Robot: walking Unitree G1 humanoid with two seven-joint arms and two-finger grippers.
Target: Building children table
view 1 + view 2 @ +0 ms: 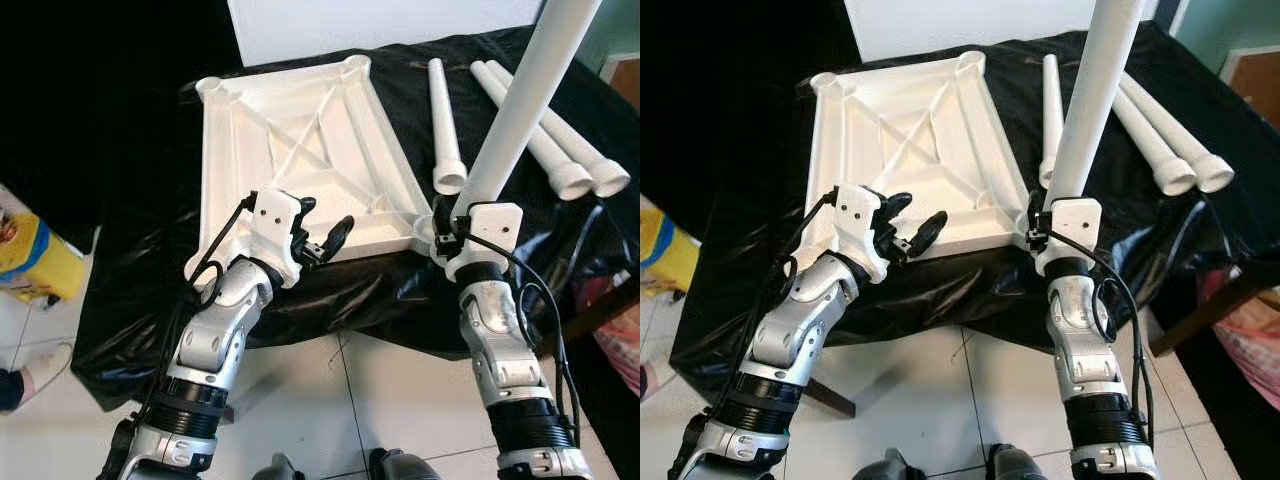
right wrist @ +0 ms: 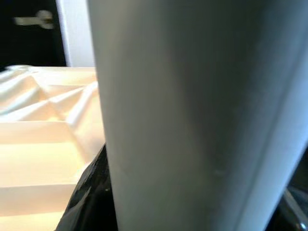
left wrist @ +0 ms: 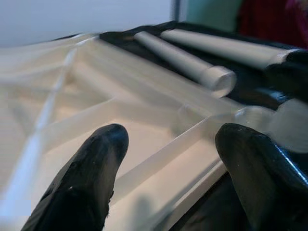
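Tabletop (image 1: 300,150) upside down on black sheet (image 1: 150,260) | right gripper (image 1: 448,222) clamps upright leg (image 1: 525,100) at near corner | left gripper (image 1: 325,238) spread wide, holding nothing; wrist view shows its fingers (image 3: 91,168) straddling tabletop rim.

The white tabletop (image 1: 300,150) lies upside down on the black-draped worktop (image 1: 150,220) — ribbed underside up, a round socket at each corner. One white tubular leg (image 1: 520,110) stands tilted at its near right corner socket. Three more legs (image 1: 445,125) lie side by side just right of it.
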